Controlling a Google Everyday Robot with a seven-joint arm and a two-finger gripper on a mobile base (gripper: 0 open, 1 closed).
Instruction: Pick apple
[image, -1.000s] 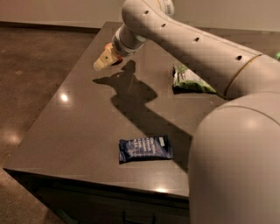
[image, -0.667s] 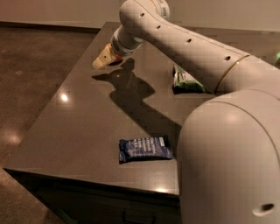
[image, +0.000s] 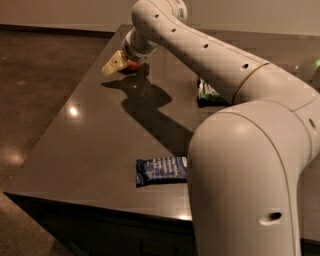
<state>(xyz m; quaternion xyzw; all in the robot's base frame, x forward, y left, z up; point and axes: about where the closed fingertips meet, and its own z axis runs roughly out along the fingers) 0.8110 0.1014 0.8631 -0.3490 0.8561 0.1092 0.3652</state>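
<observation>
At the far left corner of the desk (image: 85, 150), the tool (image: 115, 63) sits low. The apple (image: 133, 65) shows red right against it, on the wrist side of its tip. Can't tell whether the tool is gripping it or spread.

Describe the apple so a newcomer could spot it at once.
On the dark table, look toward its far left edge, where the gripper hangs. The apple is right beside it: small and red, unlike the flat blue bag and green bag.
</observation>
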